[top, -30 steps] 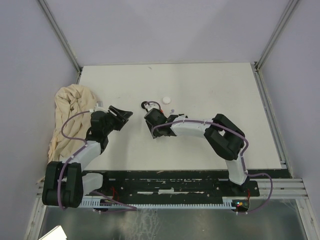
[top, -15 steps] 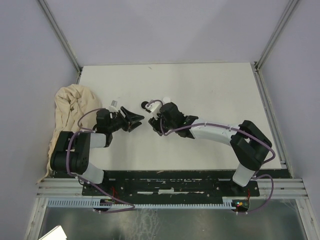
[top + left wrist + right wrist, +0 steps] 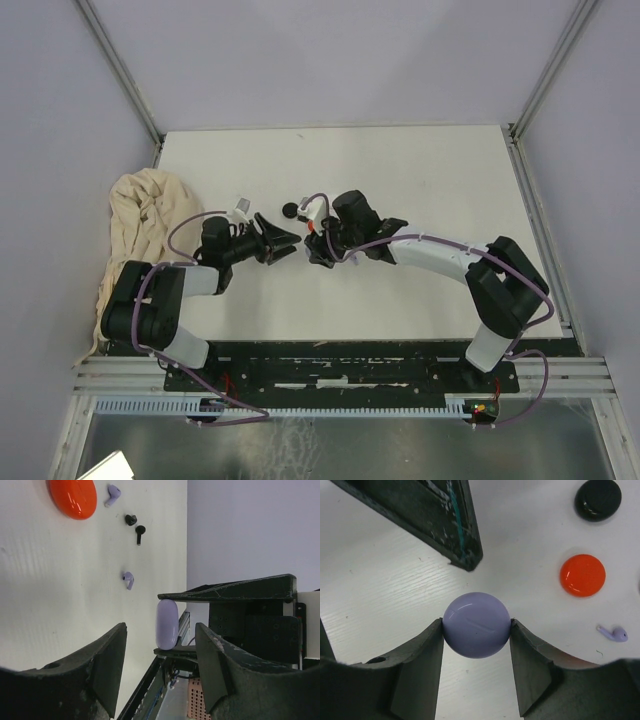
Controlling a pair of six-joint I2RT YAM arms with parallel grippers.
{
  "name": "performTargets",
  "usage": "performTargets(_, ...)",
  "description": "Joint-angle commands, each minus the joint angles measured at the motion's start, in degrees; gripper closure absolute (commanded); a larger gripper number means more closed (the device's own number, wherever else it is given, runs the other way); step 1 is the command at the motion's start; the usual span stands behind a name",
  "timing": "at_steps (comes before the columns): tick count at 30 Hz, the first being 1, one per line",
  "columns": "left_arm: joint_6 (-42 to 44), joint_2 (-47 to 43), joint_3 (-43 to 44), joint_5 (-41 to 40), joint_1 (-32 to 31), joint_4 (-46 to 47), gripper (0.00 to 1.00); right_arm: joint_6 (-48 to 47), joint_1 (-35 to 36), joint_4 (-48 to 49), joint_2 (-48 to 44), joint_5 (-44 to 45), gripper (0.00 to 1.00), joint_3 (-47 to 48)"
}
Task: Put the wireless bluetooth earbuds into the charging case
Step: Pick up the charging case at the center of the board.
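1. Between the fingers of my right gripper (image 3: 477, 629) sits the lilac case (image 3: 476, 622), pinched across its round sides; its lid looks shut.
2. My left gripper (image 3: 160, 630) faces it, fingers spread, gripping nothing.
3. On the table (image 3: 60, 600), 2 lilac earbuds lie beyond my left fingers, apart from them; black earbuds (image 3: 140, 532) and a red disc (image 3: 72, 497) lie farther off.
4. I judge each earbud light, hard and slick: pinch its bulb, leaving the stem free.

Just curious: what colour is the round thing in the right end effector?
It's a lilac case, clearest in the right wrist view.
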Motion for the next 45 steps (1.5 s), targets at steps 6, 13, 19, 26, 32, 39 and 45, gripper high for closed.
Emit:
performTargets(6,1.05,0.16,2.88,0.05,-5.09,2.22,0.38,-2.21,0.19,-1.1,0.92,-4.48,0.85,4.14)
performTargets(13,1.18,0.54,3.25,-0.52,-6.17,2.24,0.43,-2.66,0.18,-1.33,0.9,-4.7,0.85,4.19)
performTargets(19,1.26,1.08,3.45,-0.84,-6.82,2.22,0.48,-2.64,0.19,-1.24,0.71,-5.08,0.86,4.21)
performTargets(26,1.51,2.13,3.55,-1.11,-7.37,2.22,0.48,-2.6,0.19,-1.1,0.49,-5.4,0.86,4.41)
performTargets(32,1.38,2.46,3.61,-1.11,-7.53,2.57,0.54,-2.73,0.18,-1.15,0.45,-5.49,0.86,4.34)
performTargets(39,1.4,2.57,3.6,-1.11,-7.71,2.82,0.64,-2.72,0.2,-1.14,0.37,-5.67,0.86,4.5)
performTargets(45,1.3,2.82,3.7,-0.94,-7.9,3.08,0.65,-2.76,0.21,-1.18,0.36,-6.02,0.86,4.57)
